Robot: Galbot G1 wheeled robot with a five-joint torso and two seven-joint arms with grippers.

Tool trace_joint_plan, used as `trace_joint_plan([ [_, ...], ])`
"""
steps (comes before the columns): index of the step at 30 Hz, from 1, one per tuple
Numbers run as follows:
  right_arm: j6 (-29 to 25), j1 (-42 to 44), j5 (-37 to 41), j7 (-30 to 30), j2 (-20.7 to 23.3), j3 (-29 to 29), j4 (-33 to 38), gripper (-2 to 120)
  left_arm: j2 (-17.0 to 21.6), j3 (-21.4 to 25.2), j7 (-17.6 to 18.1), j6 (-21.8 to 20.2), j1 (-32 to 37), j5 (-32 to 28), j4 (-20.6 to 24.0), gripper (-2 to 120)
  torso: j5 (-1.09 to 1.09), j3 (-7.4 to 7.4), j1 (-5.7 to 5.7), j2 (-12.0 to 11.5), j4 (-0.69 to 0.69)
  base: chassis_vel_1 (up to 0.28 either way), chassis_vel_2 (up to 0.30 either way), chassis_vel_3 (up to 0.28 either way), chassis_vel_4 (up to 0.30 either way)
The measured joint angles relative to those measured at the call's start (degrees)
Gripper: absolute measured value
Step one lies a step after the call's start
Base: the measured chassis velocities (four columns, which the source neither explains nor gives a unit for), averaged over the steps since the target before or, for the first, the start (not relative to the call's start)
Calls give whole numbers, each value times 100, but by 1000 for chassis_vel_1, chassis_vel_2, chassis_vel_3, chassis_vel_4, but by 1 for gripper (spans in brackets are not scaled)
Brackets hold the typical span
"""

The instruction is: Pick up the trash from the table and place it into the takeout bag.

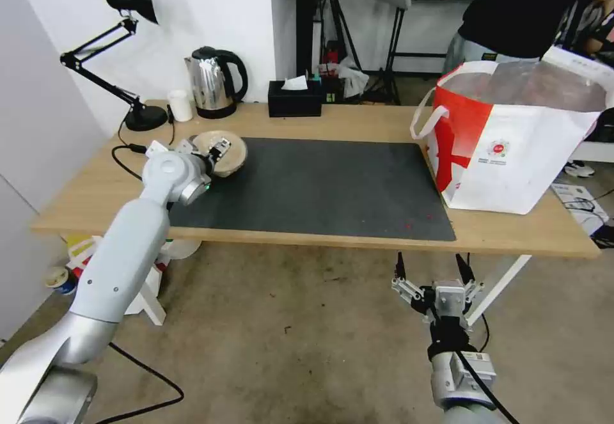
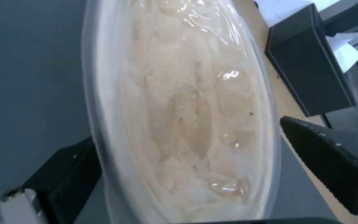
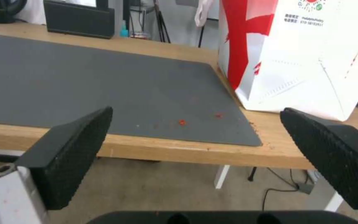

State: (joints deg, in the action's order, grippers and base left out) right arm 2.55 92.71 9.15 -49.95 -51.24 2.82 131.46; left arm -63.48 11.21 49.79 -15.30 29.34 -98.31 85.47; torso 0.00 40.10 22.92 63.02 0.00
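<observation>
Head view showed the left gripper [image 1: 217,150] over the round beige pulp bowl [image 1: 231,158] at the dark-grey mat's [image 1: 320,187] far-left corner, fingers spread astride its rim, not clamped. The white-and-red takeout bag [image 1: 511,155] stood far right, nearer the right gripper [image 1: 430,269], which hung open-fingered in front of the light-wood table's near edge, a little above table-top height.

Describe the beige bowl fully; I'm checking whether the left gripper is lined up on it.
The beige bowl is a shallow round pulp dish covered by clear crinkled plastic film. It sits upright on the dark mat's far left corner, near the kettle. The left gripper is over it, open, one finger on each side of the rim; contact cannot be told.
</observation>
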Motion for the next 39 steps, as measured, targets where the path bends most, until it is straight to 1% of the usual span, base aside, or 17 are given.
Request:
trace_joint_plan([
  [5, 0, 0, 0, 0, 0, 0, 0, 100, -6, -5, -28, -2, 1, 20, -3, 99, 0, 0, 0, 0, 1, 0, 0, 0, 0],
  [7, 0, 0, 0, 0, 0, 0, 0, 100, -15, 3, -68, -3, 12, 27, -3, 93, 0, 0, 0, 0, 1, 0, 0, 0, 0],
  [8, 0, 0, 0, 0, 0, 0, 0, 100, -15, 3, -68, -3, 12, 27, -3, 93, 0, 0, 0, 0, 1, 0, 0, 0, 0],
  [12, 0, 0, 0, 0, 0, 0, 0, 100, -28, 29, -101, -4, 75, 69, 4, 76, 0, 0, 0, 0, 1, 0, 0, 0, 0],
  [13, 0, 0, 0, 0, 0, 0, 0, 100, -28, 29, -101, -4, 75, 69, 4, 76, 0, 0, 0, 0, 1, 0, 0, 0, 0],
  [17, 0, 0, 0, 0, 0, 0, 0, 100, -5, 56, -147, -3, 119, 101, 5, 58, 0, 0, 0, 0, 1, 0, 0, 0, 0],
  [18, 0, 0, 0, 0, 0, 0, 0, 100, -5, 56, -147, -3, 119, 101, 5, 58, 0, 0, 0, 0, 1, 0, 0, 0, 0],
  [22, 0, 0, 0, 0, 0, 0, 0, 100, 10, 67, -156, -2, 134, 116, 26, 43, 0, 0, 0, 0, 1, 0, 0, 0, 0],
  [23, 0, 0, 0, 0, 0, 0, 0, 100, 10, 67, -156, -2, 134, 116, 26, 43, 0, 0, 0, 0, 1, 0, 0, 0, 0],
  [26, 0, 0, 0, 0, 0, 0, 0, 100, 11, 84, -158, 7, 161, 151, 84, 27, 0, 0, 0, 0, 0, 0, 0, 0, 0],
  [27, 0, 0, 0, 0, 0, 0, 0, 100, 11, 84, -158, 7, 161, 151, 84, 27, 0, 0, 0, 0, 0, 0, 0, 0, 0],
  [29, 0, 0, 0, 0, 0, 0, 0, 100, 30, 108, -158, 13, 193, 169, 123, 15, -1, 0, 0, 0, 0, 0, 0, 0, 0],
  [30, 0, 0, 0, 0, 0, 0, 0, 100, 30, 108, -158, 13, 193, 169, 123, 15, -1, 0, 0, 0, 0, 0, 0, 0, 0],
  [32, 0, 0, 0, 0, 0, 0, 0, 100, 67, 147, -159, 18, 238, 178, 157, 5, 0, 0, 0, 0, 0, 0, 0, 0, 0],
  [34, 0, 0, 0, 0, 0, 0, 0, 100, 74, 154, -160, 18, 248, 179, 166, 4, -1, 0, 0, 0, 0, 0, 0, 0, 0],
  [35, 0, 0, 0, 0, 0, 0, 0, 100, 91, 177, -163, 19, 275, 181, 193, 0, 0, 0, 0, 0, 1, 0, 0, 0, 0],
  [39, 0, 0, 0, 0, 0, 0, 0, 100, 112, 219, -167, 24, 306, 181, 216, 0, 0, 0, 0, 0, 0, 0, 0, 0, 0],
])
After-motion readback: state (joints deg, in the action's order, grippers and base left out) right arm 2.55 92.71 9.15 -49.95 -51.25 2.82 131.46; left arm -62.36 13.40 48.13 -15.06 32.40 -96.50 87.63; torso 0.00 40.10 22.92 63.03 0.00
